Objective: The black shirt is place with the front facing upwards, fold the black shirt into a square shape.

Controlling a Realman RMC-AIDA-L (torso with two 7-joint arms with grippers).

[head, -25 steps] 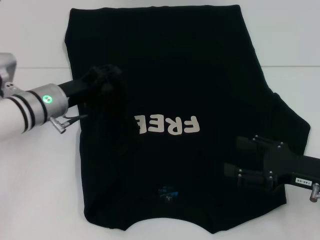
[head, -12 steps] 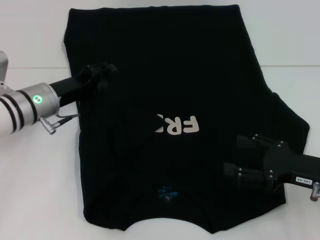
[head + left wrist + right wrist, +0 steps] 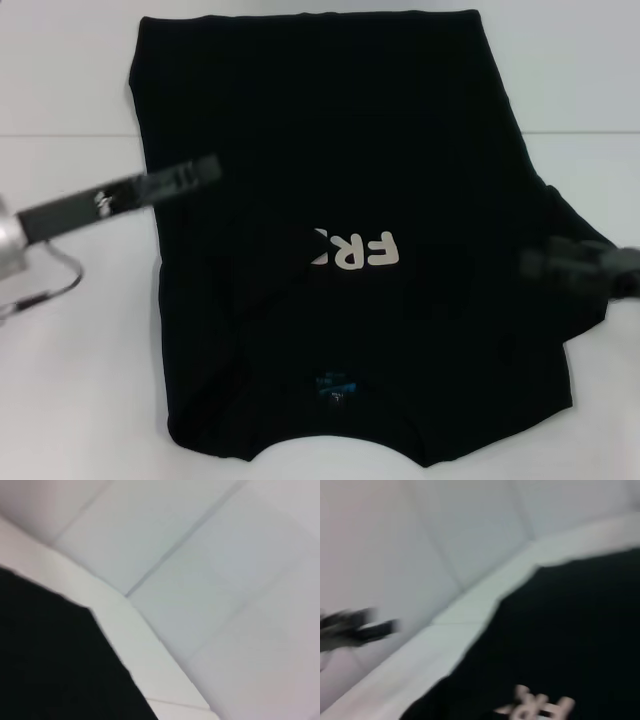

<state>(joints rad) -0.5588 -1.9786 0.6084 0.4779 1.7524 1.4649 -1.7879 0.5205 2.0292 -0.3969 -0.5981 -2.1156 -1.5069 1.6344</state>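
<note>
Black shirt is laid on the white desk, collar and blue neck label toward the robot, hem at the far edge. The shirt's left side is folded in over the chest: only "FR" and part of a third letter of the cream lettering are shown, and the left edge runs straight. The right sleeve is seen spread out past the body on the right, not folded.

Left tool is seen as a motion-blurred streak above the shirt's left edge, arm angled in from the left. No cloth is seen in it; how far the fingers are parted cannot be told. Right tool is blurred too, over the right sleeve near the desk edge; opening cannot be told, and nothing is seen carried.

Step judged: first side fold down, right side pending.

Next move calls for the right sleeve and side edge to be gripped and carried across to the centre line, edge kept parallel to the left fold. After that the length is to be folded hem-to-collar for the square. Risk: the single sleeve layer may be dragged without the body panel.
</note>
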